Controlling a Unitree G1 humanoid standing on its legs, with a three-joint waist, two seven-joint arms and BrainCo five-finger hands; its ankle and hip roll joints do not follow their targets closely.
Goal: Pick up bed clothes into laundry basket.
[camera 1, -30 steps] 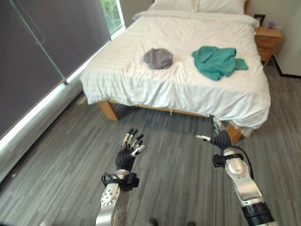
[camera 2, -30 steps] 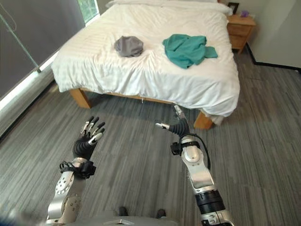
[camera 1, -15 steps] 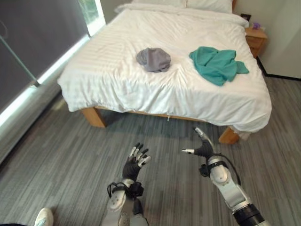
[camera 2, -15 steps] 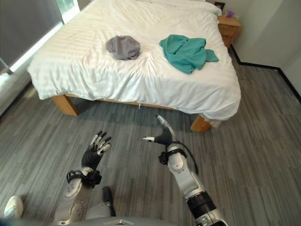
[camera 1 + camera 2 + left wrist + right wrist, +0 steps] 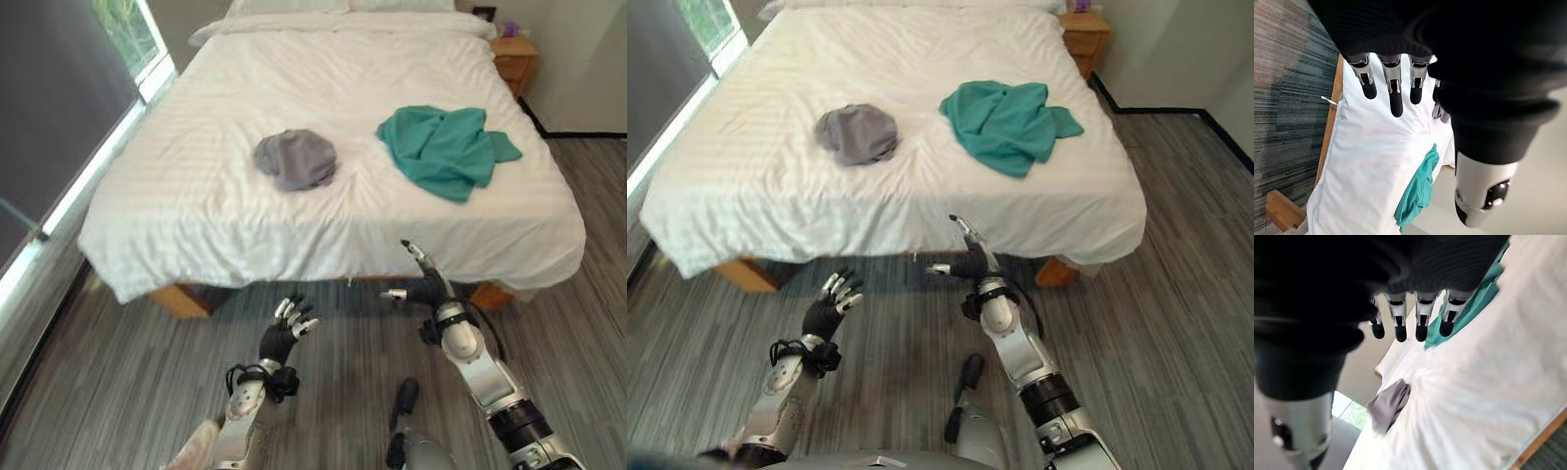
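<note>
A crumpled grey garment (image 5: 296, 158) lies near the middle of the white bed (image 5: 196, 211). To its right, spread toward the bed's right edge, lies a teal garment (image 5: 446, 150). Both also show past the fingers in the wrist views: teal garment (image 5: 1418, 191), grey garment (image 5: 1389, 404). My left hand (image 5: 282, 334) is held up over the floor just short of the bed's foot, fingers straight, holding nothing. My right hand (image 5: 427, 286) is raised at the bed's front edge, fingers and thumb spread, empty.
A wooden nightstand (image 5: 513, 59) stands at the bed's far right by a white wall. A window and dark wall run along the left side. Grey plank floor (image 5: 118, 392) surrounds the bed, whose wooden frame (image 5: 176, 302) shows under the sheet.
The camera has come closer to the bed, which now looms larger. Both hands now reach the bed's foot edge, still open and empty.
</note>
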